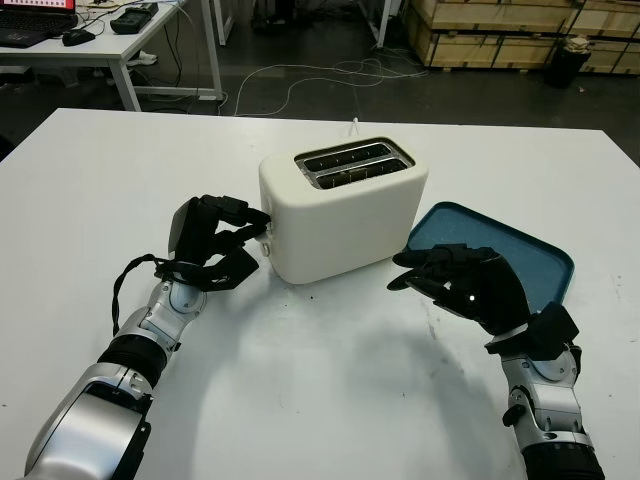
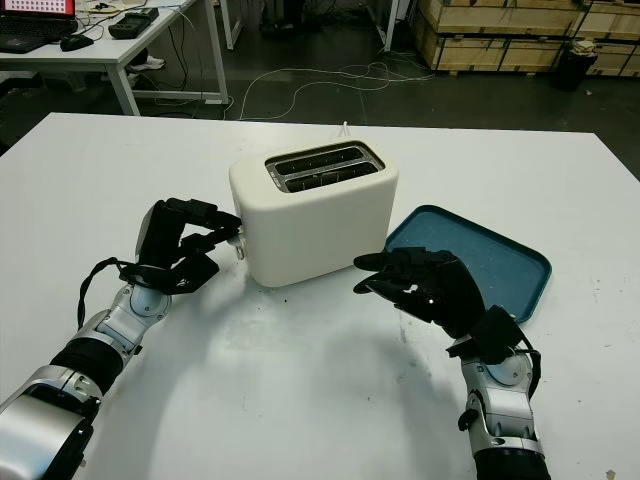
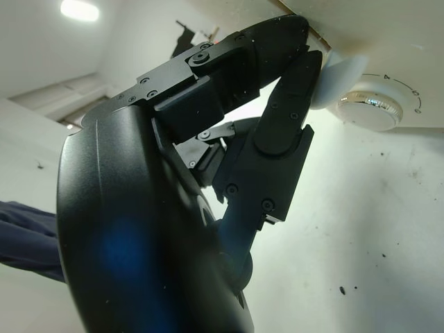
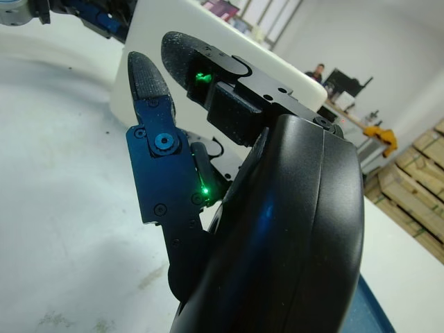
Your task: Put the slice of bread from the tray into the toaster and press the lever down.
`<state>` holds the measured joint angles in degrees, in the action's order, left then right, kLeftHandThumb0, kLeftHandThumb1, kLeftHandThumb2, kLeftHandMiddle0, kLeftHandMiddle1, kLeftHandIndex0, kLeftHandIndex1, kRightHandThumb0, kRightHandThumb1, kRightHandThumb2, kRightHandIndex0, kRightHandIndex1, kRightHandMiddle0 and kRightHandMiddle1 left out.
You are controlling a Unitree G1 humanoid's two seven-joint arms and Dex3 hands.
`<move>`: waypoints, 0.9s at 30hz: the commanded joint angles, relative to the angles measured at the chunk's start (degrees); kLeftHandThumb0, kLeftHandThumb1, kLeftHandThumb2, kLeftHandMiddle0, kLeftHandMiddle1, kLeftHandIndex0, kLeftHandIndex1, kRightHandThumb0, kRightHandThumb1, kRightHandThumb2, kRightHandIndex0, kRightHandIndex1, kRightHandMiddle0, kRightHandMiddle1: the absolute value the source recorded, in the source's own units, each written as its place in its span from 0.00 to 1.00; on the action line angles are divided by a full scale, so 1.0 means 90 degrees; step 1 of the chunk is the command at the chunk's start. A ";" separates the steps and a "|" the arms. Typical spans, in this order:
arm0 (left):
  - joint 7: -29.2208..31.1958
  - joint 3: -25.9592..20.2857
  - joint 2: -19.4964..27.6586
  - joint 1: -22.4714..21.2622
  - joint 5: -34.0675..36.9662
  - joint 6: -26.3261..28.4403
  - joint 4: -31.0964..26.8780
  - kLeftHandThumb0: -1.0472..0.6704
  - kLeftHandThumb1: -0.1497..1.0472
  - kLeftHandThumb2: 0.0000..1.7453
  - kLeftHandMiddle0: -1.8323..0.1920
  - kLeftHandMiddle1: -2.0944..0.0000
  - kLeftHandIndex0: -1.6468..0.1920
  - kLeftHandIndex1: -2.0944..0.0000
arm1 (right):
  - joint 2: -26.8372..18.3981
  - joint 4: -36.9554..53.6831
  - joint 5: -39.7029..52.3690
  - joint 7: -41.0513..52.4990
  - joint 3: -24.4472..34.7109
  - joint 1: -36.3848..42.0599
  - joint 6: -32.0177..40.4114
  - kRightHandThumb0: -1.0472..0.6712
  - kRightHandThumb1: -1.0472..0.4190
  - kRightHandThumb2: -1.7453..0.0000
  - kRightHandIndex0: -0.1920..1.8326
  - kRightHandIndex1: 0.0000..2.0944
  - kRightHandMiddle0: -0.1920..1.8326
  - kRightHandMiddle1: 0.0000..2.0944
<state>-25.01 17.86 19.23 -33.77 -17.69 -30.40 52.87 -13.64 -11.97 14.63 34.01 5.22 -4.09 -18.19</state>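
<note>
A cream two-slot toaster [image 1: 345, 215] stands mid-table. Its slots [image 1: 350, 165] look dark, and I cannot tell if there is bread inside. My left hand [image 1: 247, 226] is at the toaster's left end, fingertips closed against the pale lever [image 3: 341, 69] just above the chrome dial [image 3: 378, 107]. The blue tray [image 1: 525, 250] lies to the right of the toaster with nothing on it. My right hand [image 1: 425, 272] hovers open over the tray's near left corner, close to the toaster's right end.
The white table [image 1: 320, 400] stretches wide in front of the toaster. A white cord [image 1: 353, 126] runs off behind the toaster. Beyond the far edge are a desk [image 1: 100, 45] and stacked wooden crates [image 1: 500, 30].
</note>
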 commanded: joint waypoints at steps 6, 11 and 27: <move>0.1246 0.1548 -0.0517 0.0140 -0.1383 0.0700 -0.0762 0.50 0.82 0.00 0.52 0.39 0.22 0.99 | -0.0036 -0.0171 -0.0032 0.0016 -0.0034 -0.0059 0.0004 0.35 0.12 1.00 0.58 0.30 0.66 0.00; 0.1163 0.1270 0.0100 -0.0041 -0.1341 0.0519 -0.1671 0.51 0.78 0.00 0.54 0.21 0.21 0.98 | -0.0032 -0.0135 -0.0038 -0.0012 -0.0056 -0.0047 0.0057 0.34 0.12 1.00 0.58 0.30 0.66 0.00; 0.1803 -0.0252 0.0864 0.0240 -0.1092 0.0828 -0.3726 0.53 0.75 0.00 0.42 0.35 0.19 0.95 | -0.0017 -0.0076 -0.0064 -0.0079 -0.0085 0.0012 0.0127 0.35 0.11 1.00 0.58 0.29 0.65 0.00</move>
<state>-9.04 14.47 29.61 -29.64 -27.70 -20.18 23.70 -13.62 -13.06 14.59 33.84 4.67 -4.10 -17.40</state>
